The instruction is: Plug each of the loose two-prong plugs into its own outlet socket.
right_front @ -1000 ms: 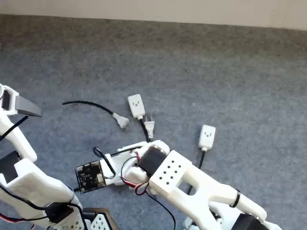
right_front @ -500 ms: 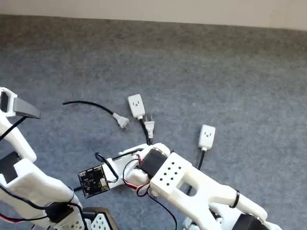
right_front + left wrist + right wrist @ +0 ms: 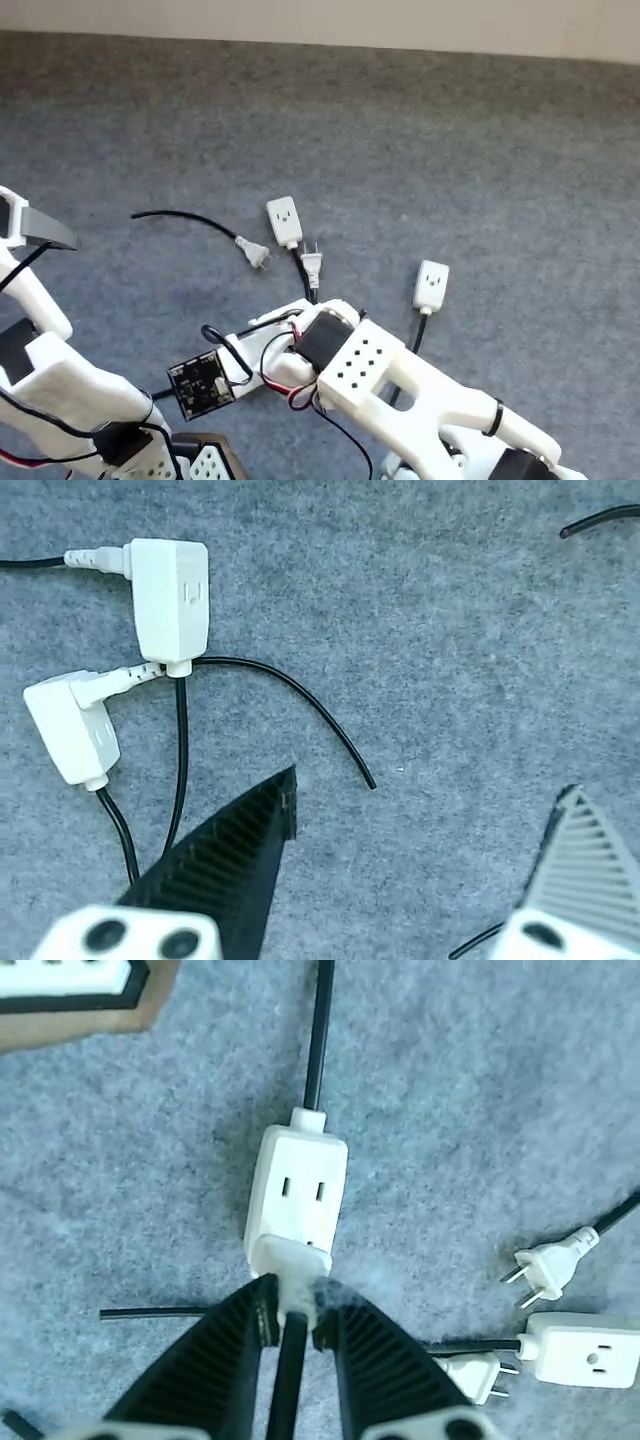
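My right gripper (image 3: 295, 1295) is shut on a white two-prong plug (image 3: 290, 1260), which sits against the end of a white outlet socket (image 3: 298, 1190) on the grey carpet. In the high view the right arm (image 3: 350, 370) covers that spot. Beyond it lie a loose white plug (image 3: 256, 255), a second plug (image 3: 312, 265) and a white socket (image 3: 284, 221). Another socket (image 3: 431, 285) lies further right. My left gripper (image 3: 420, 820) hangs open above the carpet, off to one side of two white socket blocks (image 3: 170, 600) (image 3: 70, 730) with black cords.
Black cords trail over the carpet, with a cut end (image 3: 135, 215) at the left. The left arm (image 3: 60, 380) stands at the near left edge. A white and brown base (image 3: 70, 990) lies beyond the held socket. The far carpet (image 3: 400, 120) is bare.
The right arm's wrist has shifted slightly toward the near edge, its camera board moving down and right. The left gripper has drifted a little left. The loose plugs and sockets have stayed put.
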`<state>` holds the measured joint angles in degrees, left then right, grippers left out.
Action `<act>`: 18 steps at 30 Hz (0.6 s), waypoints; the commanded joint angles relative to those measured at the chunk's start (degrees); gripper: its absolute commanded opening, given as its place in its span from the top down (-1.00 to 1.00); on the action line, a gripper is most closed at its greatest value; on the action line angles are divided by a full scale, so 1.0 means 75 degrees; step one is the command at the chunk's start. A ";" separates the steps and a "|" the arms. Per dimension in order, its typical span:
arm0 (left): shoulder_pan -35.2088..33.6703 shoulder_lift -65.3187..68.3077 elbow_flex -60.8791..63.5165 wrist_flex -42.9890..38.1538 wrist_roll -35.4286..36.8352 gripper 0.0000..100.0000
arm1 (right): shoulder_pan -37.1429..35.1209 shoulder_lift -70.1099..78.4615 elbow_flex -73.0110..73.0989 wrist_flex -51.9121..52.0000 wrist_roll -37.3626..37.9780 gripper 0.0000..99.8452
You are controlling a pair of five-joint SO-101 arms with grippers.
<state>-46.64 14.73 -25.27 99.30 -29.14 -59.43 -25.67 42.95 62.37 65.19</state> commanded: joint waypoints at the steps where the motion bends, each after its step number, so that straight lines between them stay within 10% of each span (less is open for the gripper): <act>1: -0.0029 -0.0076 -0.0264 0.0047 -0.0059 0.23 | 0.0158 0.0697 -0.0006 -0.0088 0.0129 0.99; 18: -0.0006 -0.0076 -0.0264 0.0047 -0.0059 0.23 | 0.0557 0.1178 0.0451 -0.0908 0.0082 0.99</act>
<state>-46.64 14.73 -25.27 99.30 -29.14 -56.44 -18.64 44.09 57.89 65.63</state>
